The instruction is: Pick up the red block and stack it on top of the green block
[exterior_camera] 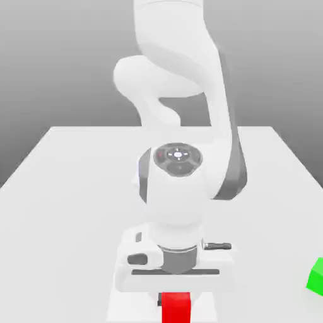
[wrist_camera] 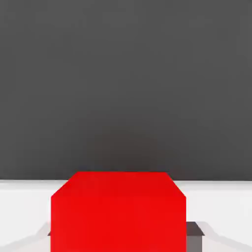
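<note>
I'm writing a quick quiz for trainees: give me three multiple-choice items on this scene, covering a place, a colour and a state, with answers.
1. Where is the green block?
A) On the red block
B) Toward the exterior view's right edge
C) On the gripper's hand

2. What colour is the block at the gripper?
A) Blue
B) Yellow
C) Red

3. How do the two blocks stand?
A) Apart
B) Stacked
C) Side by side, touching

Key:
1 B: the green block lies at that edge, on the table.
2 C: the red block shows at the gripper, bright red in both views.
3 A: bare table separates them in the exterior view.
</note>
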`<action>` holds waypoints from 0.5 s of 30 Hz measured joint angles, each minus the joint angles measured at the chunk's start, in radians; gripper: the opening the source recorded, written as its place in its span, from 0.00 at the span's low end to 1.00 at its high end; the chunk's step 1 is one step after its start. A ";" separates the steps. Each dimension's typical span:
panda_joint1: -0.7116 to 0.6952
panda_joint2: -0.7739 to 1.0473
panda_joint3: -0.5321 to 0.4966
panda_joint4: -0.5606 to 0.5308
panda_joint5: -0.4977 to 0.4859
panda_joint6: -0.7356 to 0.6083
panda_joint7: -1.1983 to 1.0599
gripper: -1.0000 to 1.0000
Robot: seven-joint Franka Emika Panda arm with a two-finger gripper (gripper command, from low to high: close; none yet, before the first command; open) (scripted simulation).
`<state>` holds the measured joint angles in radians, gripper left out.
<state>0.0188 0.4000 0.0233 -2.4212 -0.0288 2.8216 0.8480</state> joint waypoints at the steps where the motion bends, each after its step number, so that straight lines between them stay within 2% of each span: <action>1: -0.001 -0.009 0.001 -0.002 0.000 -0.008 0.000 0.00; 6: 0.003 -0.156 0.015 -0.022 0.009 -0.135 -0.013 0.00; 15: 0.232 -0.168 0.241 0.063 -0.076 -0.244 -0.106 0.00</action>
<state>0.2505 0.2323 0.2643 -2.3583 -0.1049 2.5775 0.7422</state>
